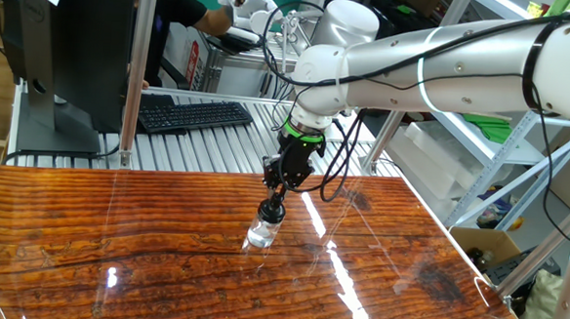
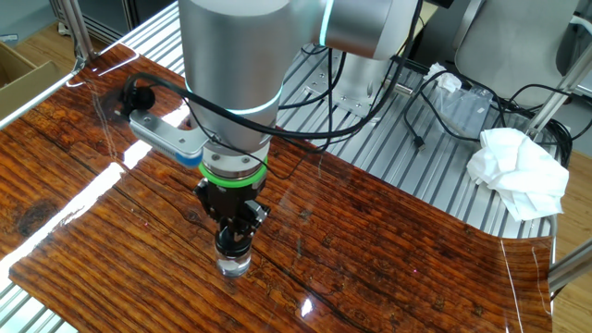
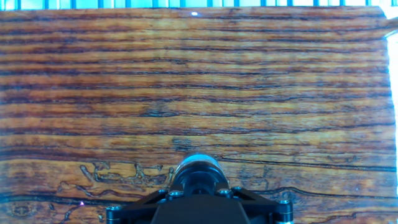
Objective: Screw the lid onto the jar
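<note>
The small clear jar (image 1: 260, 236) stands upright on the glossy wooden table (image 1: 115, 229), a little right of the middle. My gripper (image 1: 273, 210) comes straight down onto its top and is shut on the dark round lid (image 1: 272, 214), which sits on the jar's mouth. From the other fixed view, the jar (image 2: 234, 266) shows just under the lid (image 2: 231, 244) and the gripper (image 2: 232, 239). In the hand view only a pale round rim of the jar (image 3: 198, 164) peeks out above the black gripper body; the fingertips are hidden.
A black keyboard (image 1: 195, 114) and a metal post (image 1: 136, 69) stand behind the table's far edge. A crumpled white cloth (image 2: 518, 171) and cables (image 2: 435, 102) lie on the slatted metal surface beside the table. A cardboard box (image 1: 485, 250) sits past the right edge.
</note>
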Controlling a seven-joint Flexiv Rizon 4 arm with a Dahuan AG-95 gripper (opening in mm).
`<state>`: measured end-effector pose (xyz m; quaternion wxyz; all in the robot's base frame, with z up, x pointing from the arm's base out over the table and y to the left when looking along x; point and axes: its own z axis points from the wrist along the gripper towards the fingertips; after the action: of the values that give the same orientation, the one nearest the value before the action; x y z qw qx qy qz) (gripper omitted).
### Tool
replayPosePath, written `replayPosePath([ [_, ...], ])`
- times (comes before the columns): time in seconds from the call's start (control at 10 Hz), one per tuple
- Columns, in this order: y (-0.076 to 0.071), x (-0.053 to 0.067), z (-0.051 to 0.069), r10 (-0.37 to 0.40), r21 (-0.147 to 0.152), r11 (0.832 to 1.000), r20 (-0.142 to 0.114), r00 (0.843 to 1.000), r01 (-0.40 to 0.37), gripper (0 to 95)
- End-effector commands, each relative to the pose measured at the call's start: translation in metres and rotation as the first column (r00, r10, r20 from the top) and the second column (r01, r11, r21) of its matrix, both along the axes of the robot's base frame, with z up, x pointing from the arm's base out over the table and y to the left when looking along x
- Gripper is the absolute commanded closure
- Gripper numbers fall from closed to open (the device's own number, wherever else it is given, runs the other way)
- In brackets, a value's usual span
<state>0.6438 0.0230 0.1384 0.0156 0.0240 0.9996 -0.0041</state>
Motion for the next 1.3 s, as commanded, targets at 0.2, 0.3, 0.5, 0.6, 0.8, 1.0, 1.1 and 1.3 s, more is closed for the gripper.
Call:
replayPosePath([
  [0.2,0.0008,0.0,-0.0009,-0.043,0.02,0.999,-0.004,0.999,0.043,95.0],
  [0.3,0.0008,0.0001,-0.001,-0.064,0.031,0.998,-0.006,0.998,0.064,95.0],
  [0.5,0.0009,0.0001,-0.0011,-0.093,0.045,0.995,-0.008,0.996,0.093,95.0],
  [0.6,0.001,0.0002,-0.0012,-0.108,0.053,0.993,-0.009,0.994,0.109,95.0],
  [0.8,0.001,0.0003,-0.0012,-0.136,0.061,0.989,-0.008,0.991,0.136,95.0],
  [1.0,0.001,0.0003,-0.0013,-0.174,0.07,0.982,-0.002,0.985,0.173,95.0],
  [1.1,0.001,0.0003,-0.0013,-0.185,0.075,0.98,0.002,0.983,0.185,95.0],
  [1.3,0.0011,0.0004,-0.0014,-0.216,0.082,0.973,0.013,0.976,0.214,95.0],
])
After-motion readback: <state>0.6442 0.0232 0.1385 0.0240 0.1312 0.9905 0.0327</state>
